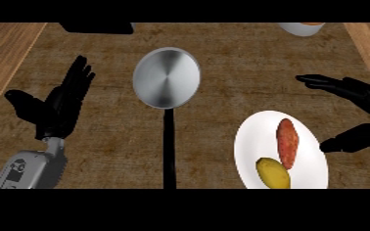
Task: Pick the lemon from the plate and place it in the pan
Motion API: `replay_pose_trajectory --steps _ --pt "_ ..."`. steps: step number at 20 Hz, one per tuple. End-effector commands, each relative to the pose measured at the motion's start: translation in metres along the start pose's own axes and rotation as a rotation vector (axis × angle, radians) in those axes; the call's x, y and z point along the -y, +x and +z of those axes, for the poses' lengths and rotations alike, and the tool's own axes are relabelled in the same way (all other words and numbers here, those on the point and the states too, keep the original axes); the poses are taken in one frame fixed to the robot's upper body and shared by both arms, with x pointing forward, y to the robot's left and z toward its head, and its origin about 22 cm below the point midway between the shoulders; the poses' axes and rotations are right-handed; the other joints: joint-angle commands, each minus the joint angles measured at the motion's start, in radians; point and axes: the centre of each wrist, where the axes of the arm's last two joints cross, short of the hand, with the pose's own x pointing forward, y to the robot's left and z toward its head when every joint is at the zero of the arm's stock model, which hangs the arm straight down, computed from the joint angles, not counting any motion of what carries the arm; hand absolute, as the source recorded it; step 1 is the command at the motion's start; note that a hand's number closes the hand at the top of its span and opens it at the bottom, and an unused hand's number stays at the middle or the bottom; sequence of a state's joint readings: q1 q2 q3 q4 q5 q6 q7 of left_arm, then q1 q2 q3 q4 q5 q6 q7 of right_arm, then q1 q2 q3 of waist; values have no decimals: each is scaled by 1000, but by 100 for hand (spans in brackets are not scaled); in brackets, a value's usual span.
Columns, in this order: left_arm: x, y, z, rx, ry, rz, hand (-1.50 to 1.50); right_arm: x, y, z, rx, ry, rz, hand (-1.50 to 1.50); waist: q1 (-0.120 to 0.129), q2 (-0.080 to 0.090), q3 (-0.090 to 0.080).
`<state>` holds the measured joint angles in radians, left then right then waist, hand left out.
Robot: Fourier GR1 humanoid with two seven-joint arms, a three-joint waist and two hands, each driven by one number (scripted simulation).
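A yellow lemon (273,173) lies on the near part of a white plate (253,142) at the lower right, next to a reddish sweet potato (288,142). The round metal pan (166,78) sits in the middle of the counter, its black handle (169,147) running toward me. My right hand (345,92) hovers open at the right edge, fingers stretched above the plate's far side and thumb (345,140) beside its right rim, touching nothing. At the left, my left hand (61,103) rests open with fingers up.
A white bowl (301,28) with something orange inside stands at the far right edge. A black object (98,27) sits at the far left. Lighter wooden strips border the counter at both sides.
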<state>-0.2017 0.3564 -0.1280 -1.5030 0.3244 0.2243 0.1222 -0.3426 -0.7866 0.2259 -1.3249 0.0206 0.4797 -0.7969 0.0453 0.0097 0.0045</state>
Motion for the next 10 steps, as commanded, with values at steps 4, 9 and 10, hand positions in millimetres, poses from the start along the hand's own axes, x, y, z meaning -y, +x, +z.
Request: replay_pose_trajectory --steps 4,9,10 --pt "6 14 -4 -6 20 -8 0 -13 1 -20 89 371 99 -150 -14 -5 -2" --pt "11 7 1 4 18 1 0 -26 -2 -23 24 609 205 -150 -13 -5 -4" --pt "1 4 8 -8 32 1 0 -20 3 -8 31 632 202 -150 -23 -9 -4"
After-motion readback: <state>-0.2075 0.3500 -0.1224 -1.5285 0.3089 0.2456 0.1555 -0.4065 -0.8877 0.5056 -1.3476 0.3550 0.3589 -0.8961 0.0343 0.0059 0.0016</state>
